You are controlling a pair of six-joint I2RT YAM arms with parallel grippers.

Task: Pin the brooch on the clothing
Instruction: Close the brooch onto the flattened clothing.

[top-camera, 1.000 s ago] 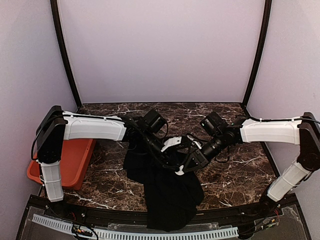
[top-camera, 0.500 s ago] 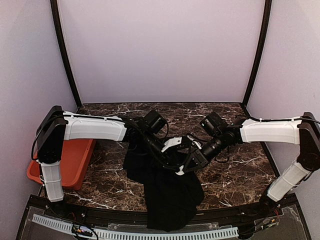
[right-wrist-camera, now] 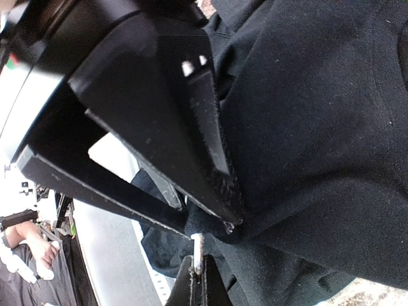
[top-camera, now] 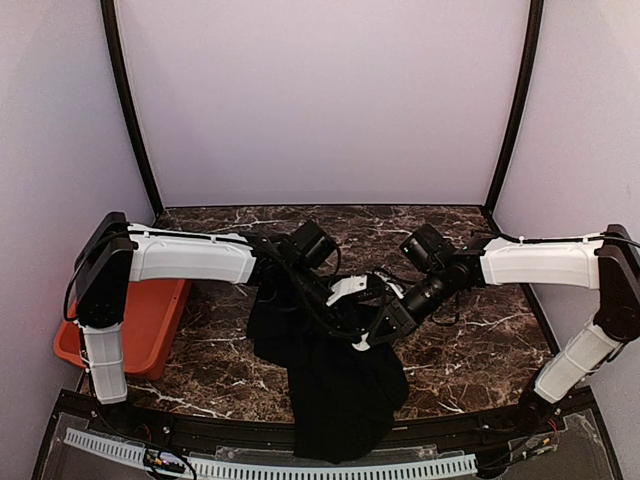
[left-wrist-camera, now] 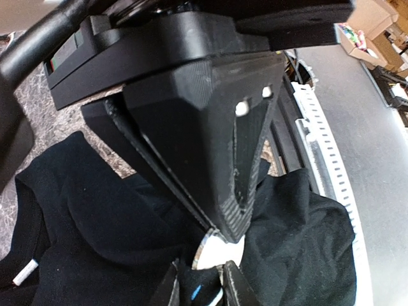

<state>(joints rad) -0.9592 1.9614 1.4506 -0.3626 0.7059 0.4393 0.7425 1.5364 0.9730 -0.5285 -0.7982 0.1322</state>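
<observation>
The black T-shirt [top-camera: 340,390] lies bunched on the marble table, its lower part hanging over the front edge. My left gripper [top-camera: 352,312] is partly open around a raised fold of the shirt [left-wrist-camera: 95,217]. A bit of blue print shows between its fingers [left-wrist-camera: 231,287]. My right gripper [top-camera: 372,325] meets it tip to tip and is shut on the brooch [left-wrist-camera: 213,252], a small white disc. In the right wrist view the brooch [right-wrist-camera: 198,252] is edge-on in my right gripper [right-wrist-camera: 197,271], touching the pinched fold of the shirt [right-wrist-camera: 319,127].
An orange tray [top-camera: 150,320] sits at the table's left edge under the left arm. A white perforated strip [top-camera: 300,468] runs along the front edge. The marble table [top-camera: 480,340] is bordered by purple walls and black posts.
Both grippers stay together over the shirt fold and have barely moved. The holds have not changed.
</observation>
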